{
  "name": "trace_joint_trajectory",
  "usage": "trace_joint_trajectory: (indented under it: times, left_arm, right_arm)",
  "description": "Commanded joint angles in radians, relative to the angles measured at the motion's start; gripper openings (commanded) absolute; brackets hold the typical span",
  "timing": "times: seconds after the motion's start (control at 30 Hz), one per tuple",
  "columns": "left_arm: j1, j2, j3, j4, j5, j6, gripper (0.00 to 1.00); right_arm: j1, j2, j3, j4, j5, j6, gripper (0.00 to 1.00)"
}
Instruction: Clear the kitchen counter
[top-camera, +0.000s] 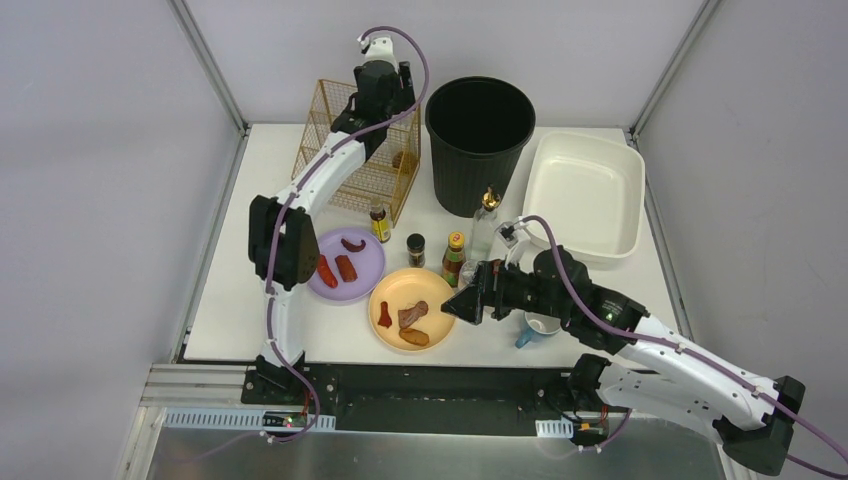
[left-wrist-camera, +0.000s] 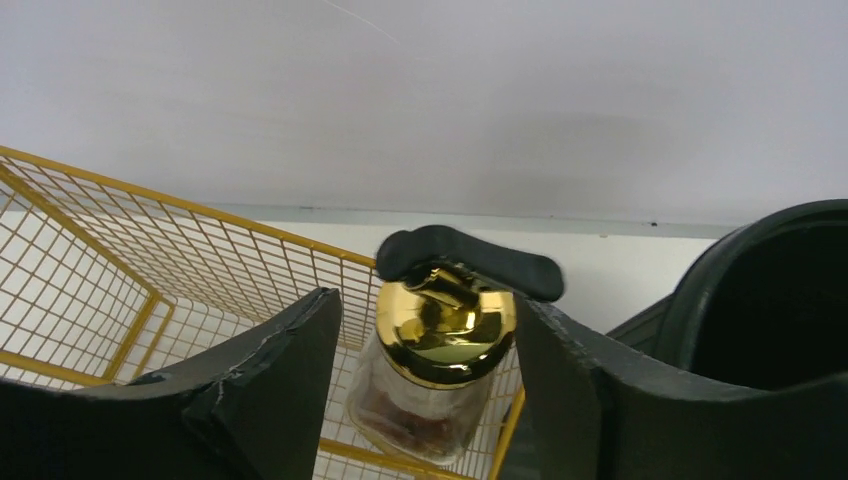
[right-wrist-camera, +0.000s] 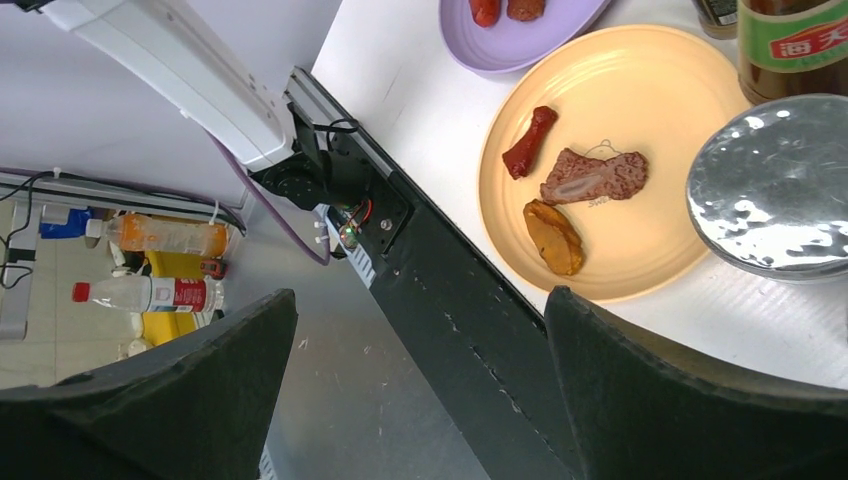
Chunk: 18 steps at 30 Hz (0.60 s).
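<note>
The white kitchen counter (top-camera: 300, 335) carries plates, bottles and containers. My left gripper (top-camera: 388, 125) hangs over the gold wire basket (top-camera: 330, 140) at the back left. In the left wrist view its fingers (left-wrist-camera: 428, 300) stand apart around an upright glass bottle with a gold and black pump top. The right finger touches the pump top and the left finger is clear of it. The bottle stands in the basket's right corner. My right gripper (top-camera: 450, 305) is open and empty over the counter's front edge (right-wrist-camera: 420, 300), beside the yellow plate (right-wrist-camera: 640, 90).
A black bin (top-camera: 478, 140) and a white tub (top-camera: 585, 195) stand at the back. Small bottles (top-camera: 454, 258) stand mid-counter. The purple plate (top-camera: 365, 265) and yellow plate (top-camera: 385, 300) hold food pieces. A blue-handled cup (top-camera: 540, 325) sits under my right arm. A silver lid (right-wrist-camera: 775, 190) is near my right fingers.
</note>
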<state>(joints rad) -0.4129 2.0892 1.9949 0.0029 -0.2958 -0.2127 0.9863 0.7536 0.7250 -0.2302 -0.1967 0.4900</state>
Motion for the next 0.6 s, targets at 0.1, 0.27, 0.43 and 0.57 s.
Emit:
trace_joint_trajectory:
  times: [0.1,0.27,0.43,0.57]
  left_arm:
    - [-0.007,-0.172,-0.028,0.037,0.043,0.029,0.69]
    - [-0.008,-0.256,-0.043,-0.049,-0.002,0.069,0.70]
    - [-0.005,-0.382,-0.154,-0.124,-0.118,0.106,0.70]
    - [0.024,-0.489,-0.282,-0.199,-0.159,0.068,0.68]
  right_arm:
    - [0.005,0.022,0.076,-0.024,0.047,-0.004,0.99]
    - [0.005,0.021,0.078,-0.029,0.065,-0.009,0.99]
    - [0.005,0.022,0.084,-0.041,0.085,-0.017,0.99]
    - [0.003,0.018,0.093,-0.063,0.104,-0.019,0.99]
